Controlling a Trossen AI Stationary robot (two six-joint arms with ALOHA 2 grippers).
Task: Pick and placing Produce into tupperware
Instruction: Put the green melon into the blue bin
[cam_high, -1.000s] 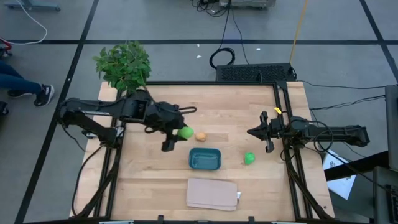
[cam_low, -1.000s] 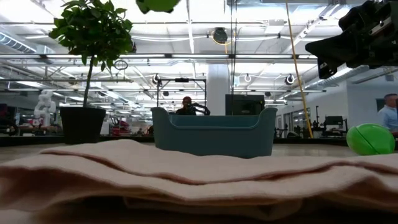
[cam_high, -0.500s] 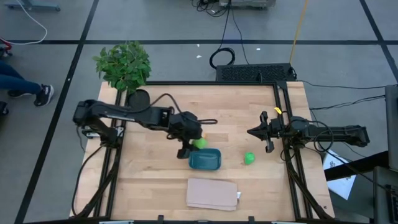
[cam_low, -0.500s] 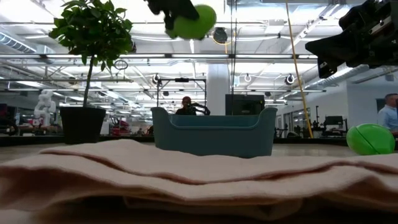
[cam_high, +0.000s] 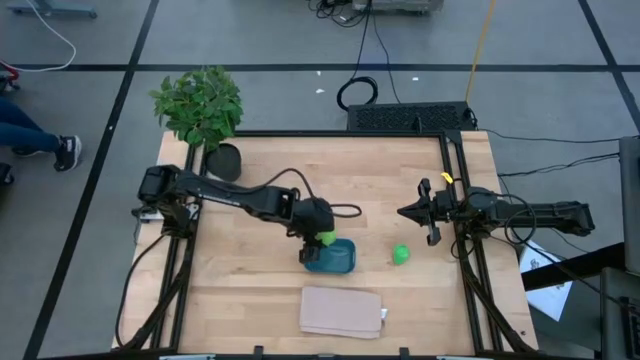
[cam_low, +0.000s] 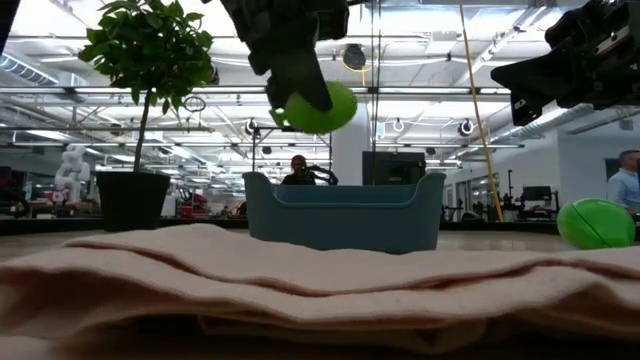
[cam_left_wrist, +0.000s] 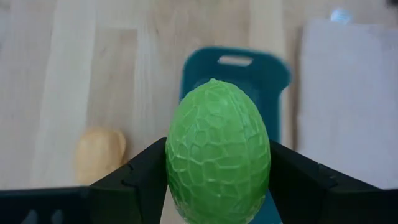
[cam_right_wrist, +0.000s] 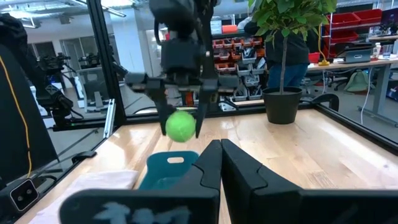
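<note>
Left tool (cam_high: 320, 237) closed on a bright green fruit (cam_high: 325, 238), one finger on each side, as the left wrist view shows (cam_left_wrist: 217, 158). It hangs over the 11 o'clock corner of the teal tupperware (cam_high: 336, 261). In the low view the held fruit (cam_low: 318, 108) is clear above the container rim (cam_low: 345, 212), not touching it.

Tupperware sits near the centre of the table (cam_high: 260, 290). Whether anything lies inside it cannot be told. In the left wrist view the container (cam_left_wrist: 273, 71) lies directly beyond the fruit, its handle slot visible.

Orange-tan piece (cam_left_wrist: 99, 152): seen on the bare wood only in the left wrist view, beside the container; in the high view the arm covers it.

Second green fruit (cam_high: 400, 254) rests on the table at 3 o'clock of the tupperware, apart from it; low view confirms (cam_low: 594, 223).

Right tool (cam_high: 428, 213) waits at 1 o'clock of that fruit, above the table, fingers (cam_right_wrist: 239, 168) pressed together, holding nothing.

Beige cloth (cam_high: 342, 311) lies flat at 6 o'clock of the tupperware. Potted plant (cam_high: 200, 105) at the far left table corner.
</note>
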